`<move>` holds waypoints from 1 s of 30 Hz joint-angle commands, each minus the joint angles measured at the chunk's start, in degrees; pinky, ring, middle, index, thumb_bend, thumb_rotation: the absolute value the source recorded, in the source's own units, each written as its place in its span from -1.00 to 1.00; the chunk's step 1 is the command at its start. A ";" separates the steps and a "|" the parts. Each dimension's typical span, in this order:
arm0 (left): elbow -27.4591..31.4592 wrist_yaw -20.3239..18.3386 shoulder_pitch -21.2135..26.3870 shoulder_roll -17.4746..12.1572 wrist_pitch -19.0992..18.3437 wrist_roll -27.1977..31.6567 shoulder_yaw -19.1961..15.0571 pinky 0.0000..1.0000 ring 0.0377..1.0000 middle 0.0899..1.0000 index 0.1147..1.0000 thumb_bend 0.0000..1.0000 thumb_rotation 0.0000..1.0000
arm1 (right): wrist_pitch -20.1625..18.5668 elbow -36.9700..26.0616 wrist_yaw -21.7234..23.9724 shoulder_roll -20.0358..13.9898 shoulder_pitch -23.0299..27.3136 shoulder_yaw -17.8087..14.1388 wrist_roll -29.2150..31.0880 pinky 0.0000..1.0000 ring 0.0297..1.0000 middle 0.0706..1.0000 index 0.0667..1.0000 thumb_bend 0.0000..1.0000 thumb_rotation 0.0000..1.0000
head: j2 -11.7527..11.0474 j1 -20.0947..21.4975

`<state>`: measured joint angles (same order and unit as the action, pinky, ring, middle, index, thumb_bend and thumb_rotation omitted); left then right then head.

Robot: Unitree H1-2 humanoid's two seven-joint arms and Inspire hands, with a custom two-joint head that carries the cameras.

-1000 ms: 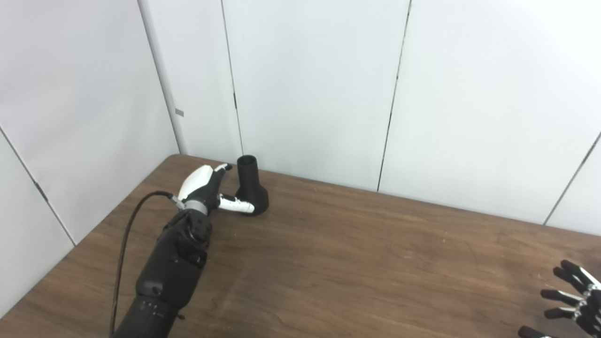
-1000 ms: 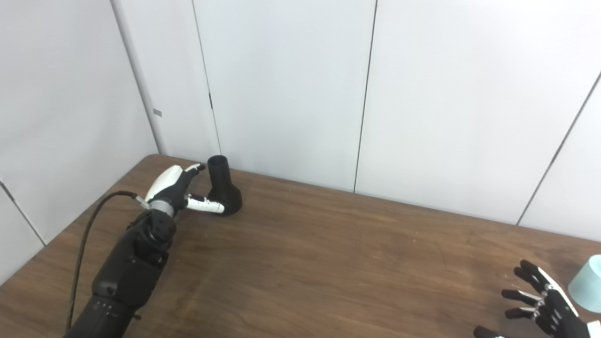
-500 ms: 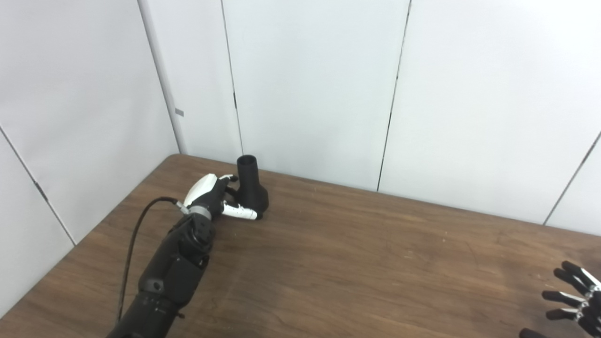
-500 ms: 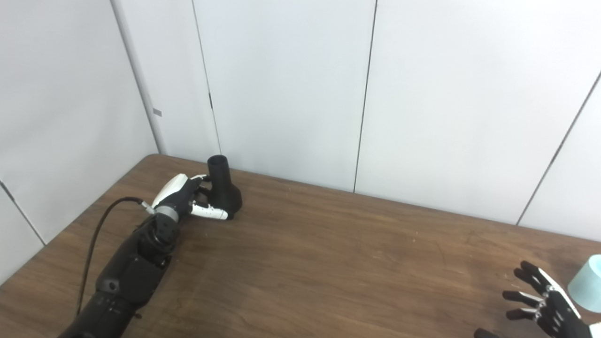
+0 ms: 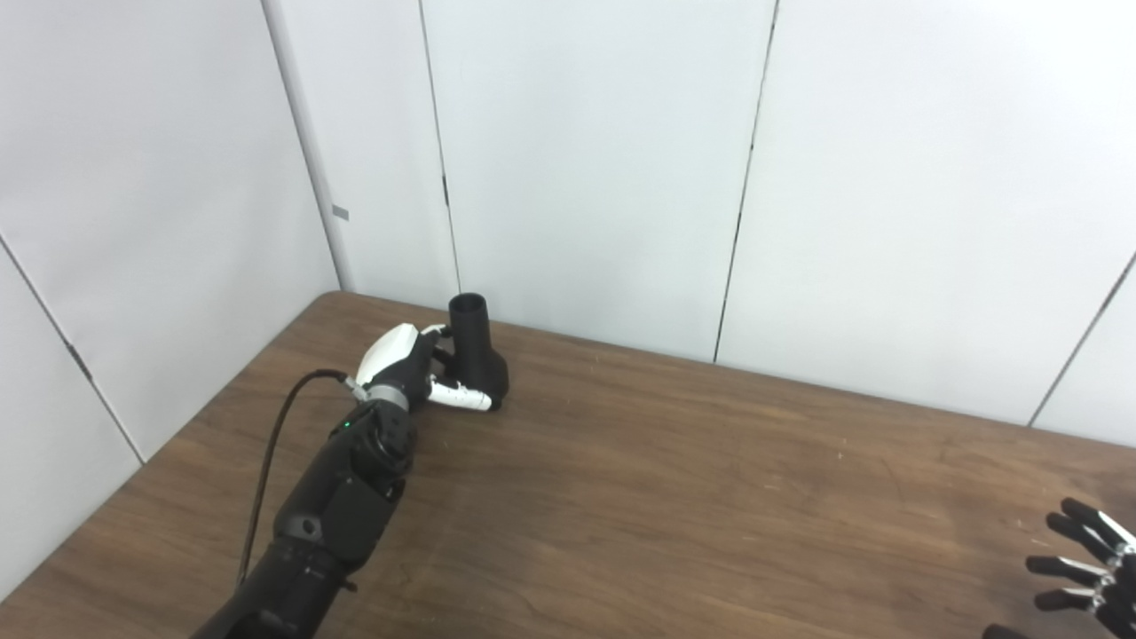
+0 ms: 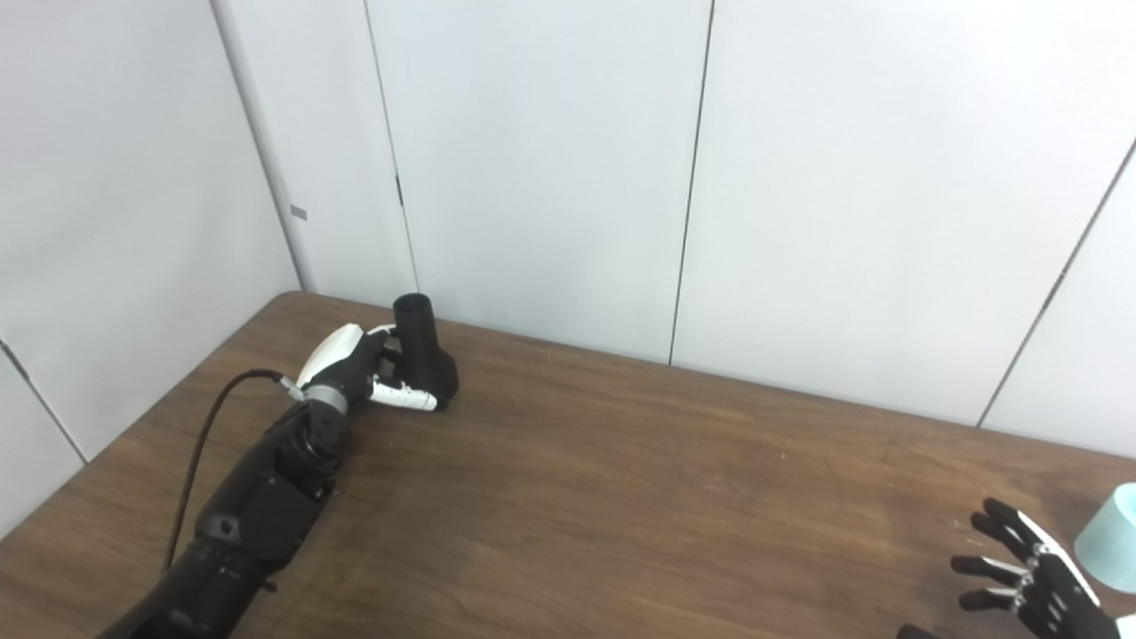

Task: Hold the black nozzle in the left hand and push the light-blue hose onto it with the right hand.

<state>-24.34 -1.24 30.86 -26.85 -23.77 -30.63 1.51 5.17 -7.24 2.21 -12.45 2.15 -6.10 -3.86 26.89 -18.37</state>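
The black nozzle point(image 5: 477, 355) stands upright on its wide base near the table's far left corner, narrow mouth up. My left hand point(image 5: 406, 362) is against its left side: the fingers reach the neck and the thumb point(image 5: 461, 399) lies straight across the front of the base. The hand is open around the nozzle, which rests on the table. At the bottom right my right hand point(image 6: 1029, 577) is open with fingers spread, just left of the light-blue hose end point(image 6: 1109, 537), apart from it. The hose is cut off by the picture's right edge.
The brown wooden table point(image 5: 674, 497) meets white wall panels point(image 5: 586, 160) close behind the nozzle and along the left side. A black cable point(image 5: 275, 444) loops from my left forearm over the table's left part.
My left hand has dipped a little and closed slightly around the nozzle. The nozzle has stayed in place. My right hand has stayed at the same height.
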 commanded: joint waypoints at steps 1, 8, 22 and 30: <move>0.15 1.49 2.60 -1.63 1.39 0.06 0.18 1.00 0.77 0.54 0.64 0.78 -0.46 | 0.69 -2.20 -0.56 -0.36 0.70 -0.71 0.36 0.02 0.29 0.61 0.65 0.50 -0.79 | 0.24 0.05; 0.11 2.15 2.79 -1.28 1.64 0.51 1.02 1.00 0.80 0.64 0.61 0.78 -0.47 | 0.42 -2.67 -0.54 -0.42 0.50 -0.77 0.27 0.02 0.29 0.60 0.64 0.51 -0.78 | 0.75 0.04; 0.00 2.70 1.83 -0.38 8.52 4.41 1.59 1.00 0.60 0.40 0.16 0.62 -0.83 | -0.60 -3.67 -0.21 -0.62 0.30 -0.82 0.63 0.02 0.28 0.60 0.64 0.50 -0.78 | 1.56 0.53; 0.24 2.17 1.69 -0.40 8.54 5.12 2.05 1.00 0.60 0.35 0.09 0.60 -0.87 | -1.22 -4.33 -0.46 -0.53 0.22 -1.17 0.52 0.01 0.27 0.58 0.63 0.52 -0.76 | 1.97 0.89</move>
<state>-25.34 0.87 30.86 -26.33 -16.16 -26.00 3.67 2.83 -9.36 2.23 -12.48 1.29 -6.61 -3.76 28.83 -17.58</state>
